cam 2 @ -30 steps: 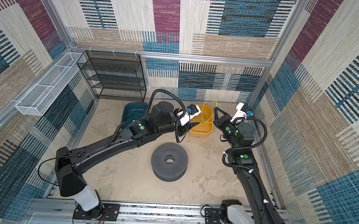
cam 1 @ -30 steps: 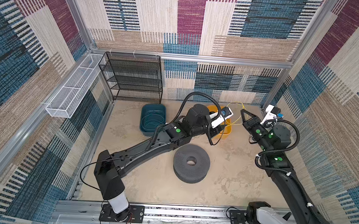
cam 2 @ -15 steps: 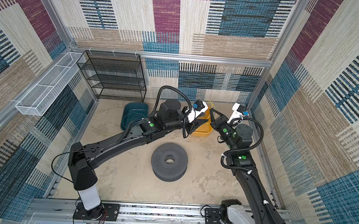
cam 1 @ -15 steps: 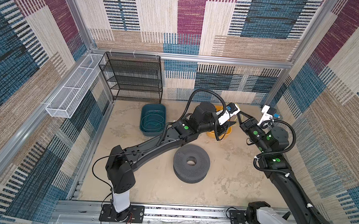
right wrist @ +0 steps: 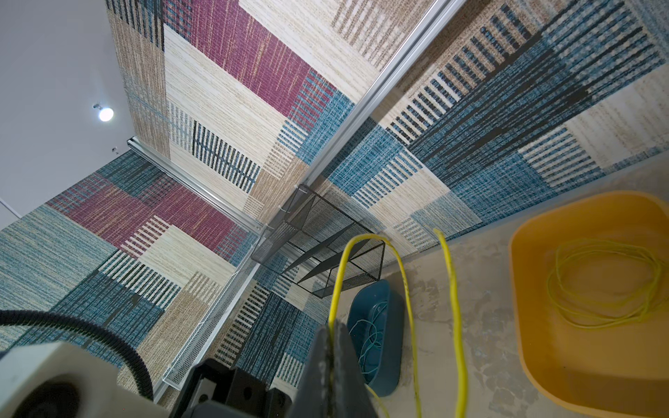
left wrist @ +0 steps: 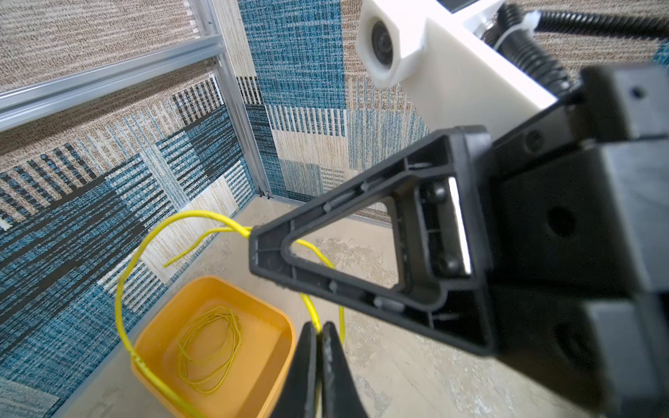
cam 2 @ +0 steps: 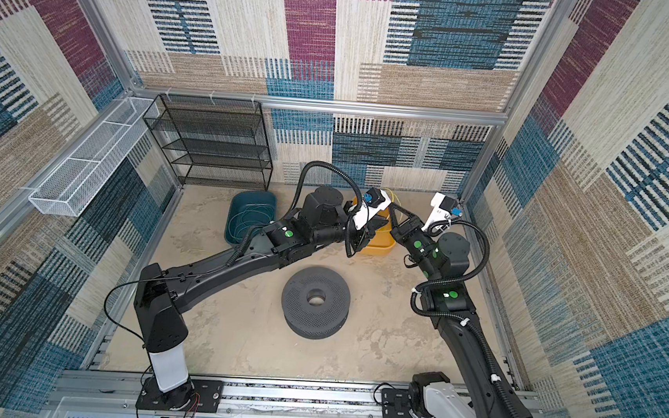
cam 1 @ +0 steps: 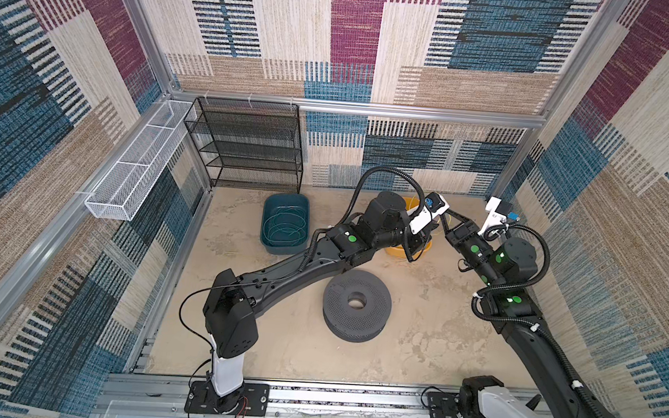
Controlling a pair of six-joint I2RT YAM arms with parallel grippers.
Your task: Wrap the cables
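Note:
A thin yellow cable [left wrist: 119, 293] arcs in a loose loop above the yellow tub [cam 1: 399, 252] at the back right. My left gripper [left wrist: 320, 327] is shut on one strand of it, just beside the tub. My right gripper [right wrist: 332, 325] is shut on another part of the same cable [right wrist: 454, 307], and its black triangular finger [left wrist: 362, 253] sits close in front of the left wrist camera. Both grippers meet over the tub's right side in both top views, left [cam 2: 376, 223] and right [cam 2: 392, 208]. A second yellow cable lies coiled [left wrist: 210, 347] inside the tub.
A blue tub [cam 1: 285, 222] holding a coiled teal cable stands left of the yellow one. A black perforated spool [cam 1: 356, 299] lies mid-floor. A black wire shelf [cam 1: 248, 146] and a white mesh basket [cam 1: 136, 161] line the back left walls.
My left arm stretched right toward the right gripper and its jaws closed on the yellow cable. The right gripper shifted slightly toward the tub, staying shut.

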